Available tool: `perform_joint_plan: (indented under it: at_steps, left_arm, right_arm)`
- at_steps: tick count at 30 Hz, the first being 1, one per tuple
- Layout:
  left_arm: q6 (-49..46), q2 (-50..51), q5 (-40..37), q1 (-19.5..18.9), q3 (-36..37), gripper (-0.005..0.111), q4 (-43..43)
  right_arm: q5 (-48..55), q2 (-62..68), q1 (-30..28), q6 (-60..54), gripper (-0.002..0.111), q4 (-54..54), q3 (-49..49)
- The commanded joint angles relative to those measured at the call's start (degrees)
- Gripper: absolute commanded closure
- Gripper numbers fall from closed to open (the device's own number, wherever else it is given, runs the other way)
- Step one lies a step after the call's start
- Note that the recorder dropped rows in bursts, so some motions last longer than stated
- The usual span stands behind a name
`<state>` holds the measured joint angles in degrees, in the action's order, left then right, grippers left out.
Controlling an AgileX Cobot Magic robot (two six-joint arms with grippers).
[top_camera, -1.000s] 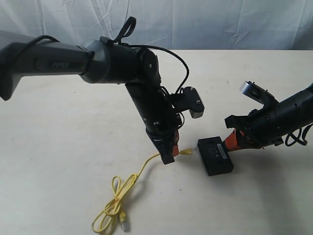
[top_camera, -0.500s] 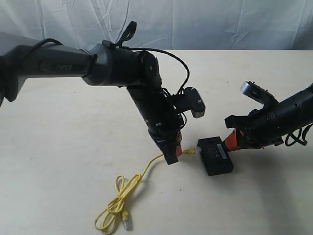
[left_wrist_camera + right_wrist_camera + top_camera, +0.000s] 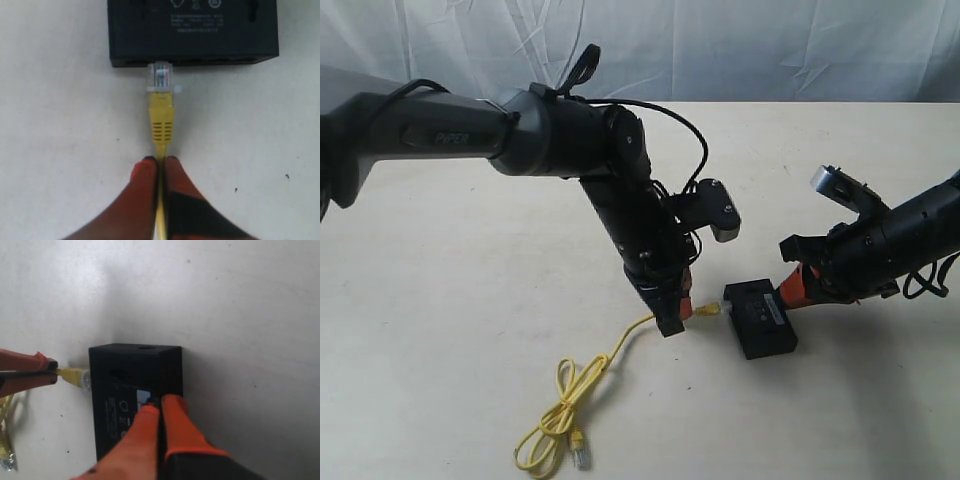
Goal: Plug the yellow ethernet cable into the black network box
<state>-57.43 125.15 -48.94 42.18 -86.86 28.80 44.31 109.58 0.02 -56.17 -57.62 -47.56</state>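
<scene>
The left gripper (image 3: pixel 160 162) has its jaws pinched narrow on the yellow ethernet cable (image 3: pixel 161 117), just behind the yellow boot, with the clear plug (image 3: pixel 160 76) sticking out ahead of them. The right gripper (image 3: pixel 160 401) has its jaws closed together with nothing between them, the tips pressed on top of the black network box (image 3: pixel 132 370) near its white label (image 3: pixel 144 396) — bracing it, by the look of it. Over the last second the left arm has carried the plug across the small gap that lay between it and the box; now the plug's nose touches the port face, and for the last half second it has hardly moved. Most of the clear body is still outside, so I judge it at the mouth of a port, not seated — a straight push remains. Which port it meets I cannot tell. The rest of the cable trails over the table (image 3: pixel 450 300) to a loose coil (image 3: pixel 560 415) with the free plug (image 3: pixel 580 458), dragged along a little. Nothing lies between plug and box; the risk I see is the box sliding
</scene>
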Motion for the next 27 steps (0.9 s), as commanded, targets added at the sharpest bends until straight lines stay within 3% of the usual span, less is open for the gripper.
perform_joint_plan:
  at_steps: [1,5,9,10,27]
  left_arm:
    - [-0.2,0.5,0.0,0.3,0.1,0.107,0.5]
    - [1.8,0.1,-1.0,0.2,0.1,0.107,-2.0]
    - [2.0,0.1,-1.6,0.2,0.1,0.107,-2.7]
    - [2.0,0.1,-1.6,0.2,0.1,0.107,-2.7]
    - [2.2,0.1,-1.6,0.2,0.1,0.107,-2.3]
  right_arm:
    - [-5.6,1.3,0.0,-0.8,0.109,2.7,0.4]
    - [-7.1,-1.5,0.0,2.6,0.109,5.8,0.4]
    - [-7.4,-2.1,0.0,4.8,0.079,7.0,0.4]
    - [-7.4,-2.1,0.0,4.8,0.076,6.8,0.4]
    - [0.9,-2.5,0.0,5.2,0.077,6.0,-2.5]
